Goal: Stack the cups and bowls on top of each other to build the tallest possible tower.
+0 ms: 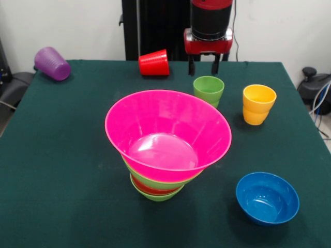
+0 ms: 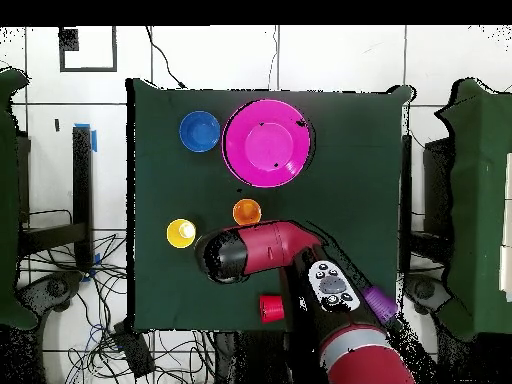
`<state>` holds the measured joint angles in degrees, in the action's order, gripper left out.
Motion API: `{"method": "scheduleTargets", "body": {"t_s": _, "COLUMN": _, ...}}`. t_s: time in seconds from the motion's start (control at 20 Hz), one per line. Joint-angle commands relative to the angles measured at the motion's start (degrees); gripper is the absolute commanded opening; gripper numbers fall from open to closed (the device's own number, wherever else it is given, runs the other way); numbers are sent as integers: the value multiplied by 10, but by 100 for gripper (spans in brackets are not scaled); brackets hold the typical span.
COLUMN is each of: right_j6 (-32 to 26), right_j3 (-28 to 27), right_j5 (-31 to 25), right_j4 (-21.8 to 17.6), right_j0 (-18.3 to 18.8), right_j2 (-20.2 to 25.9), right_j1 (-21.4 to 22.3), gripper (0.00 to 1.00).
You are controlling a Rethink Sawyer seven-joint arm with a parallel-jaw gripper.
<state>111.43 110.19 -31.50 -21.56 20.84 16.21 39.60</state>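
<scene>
Purple cup [image 1: 51, 63] lies on its side at the tabletop's [image 1: 62, 170] far left corner; red cup [image 1: 154, 62] is also tipped over. The tower [image 1: 166, 140] stands centre: 4 nested bowls, pink on top, leaning. The jaws hang parted and empty on the gripper [image 1: 205, 66], just behind the upright green cup [image 1: 209, 89]. Yellow cup [image 1: 258, 104] and blue bowl [image 1: 267, 198] sit right. All look light, stiff, glossy and likely slippery; a rim pinch suits the upright cups best.

The worktop [image 1: 62, 155] is dark green. The tower [image 1: 166, 142] runs pink over lime green and red-orange. Below the jaws stands a light green cup [image 1: 209, 90], with a yellow cup [image 1: 258, 104] and blue bowl [image 1: 267, 198] beyond.
</scene>
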Motion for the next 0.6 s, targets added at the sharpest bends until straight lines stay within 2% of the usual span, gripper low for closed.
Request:
{"method": "scheduleTargets", "body": {"t_s": 0.05, "right_j6": -3, "right_j3": -43, "right_j5": 31, "right_j4": -44, "right_j0": -13, "right_j2": 9, "right_j1": -44, "gripper": 100}}
{"method": "scheduleTargets", "body": {"t_s": 0.35, "right_j6": -3, "right_j3": -51, "right_j5": 39, "right_j4": -56, "right_j0": -14, "right_j2": 6, "right_j1": -56, "gripper": 100}}
{"method": "scheduleTargets", "body": {"t_s": 0.6, "right_j6": -6, "right_j3": -47, "right_j5": 31, "right_j4": -60, "right_j0": -10, "right_j2": 8, "right_j1": -46, "gripper": 100}}
